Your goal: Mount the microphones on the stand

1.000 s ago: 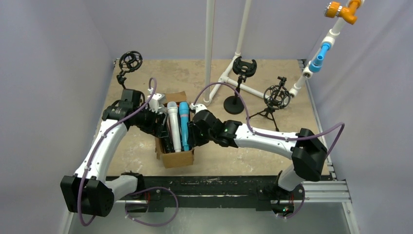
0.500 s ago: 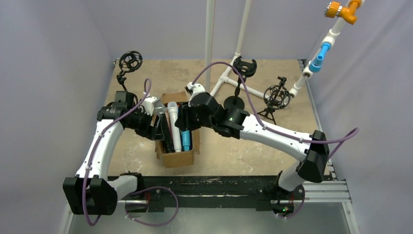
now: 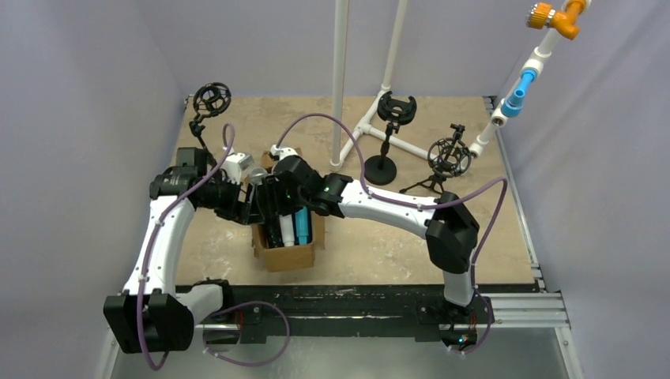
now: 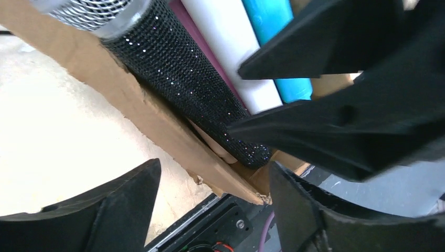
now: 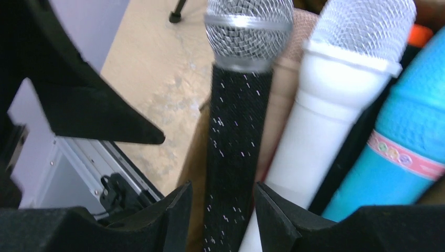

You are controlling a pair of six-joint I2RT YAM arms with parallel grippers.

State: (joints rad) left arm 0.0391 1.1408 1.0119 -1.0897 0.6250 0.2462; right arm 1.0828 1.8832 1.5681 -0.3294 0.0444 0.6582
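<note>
A cardboard box [image 3: 288,257] holds several microphones: a black glitter one [image 5: 236,131] with a silver mesh head, a white one [image 3: 286,229] and a blue one [image 3: 302,225]. My right gripper [image 5: 223,186] is open over the box, its fingers straddling the black glitter microphone's handle, the box's left wall [image 5: 197,147] also between them. My left gripper [image 4: 214,165] is open and straddles the box's left wall [image 4: 131,100] near its front corner, with the black microphone [image 4: 178,79] just inside. In the top view both grippers meet at the box's left side, left [image 3: 251,207] and right [image 3: 272,209].
Three black microphone stands are on the table: a shock mount at the back left [image 3: 210,100], a round-base stand [image 3: 393,110] and a tripod stand [image 3: 449,155]. A white pipe frame [image 3: 340,79] rises behind the box. Purple cables loop over both arms.
My right arm has swung left from the box's right side to its left part, over the black microphone. My left gripper has stayed at the box's left wall.
</note>
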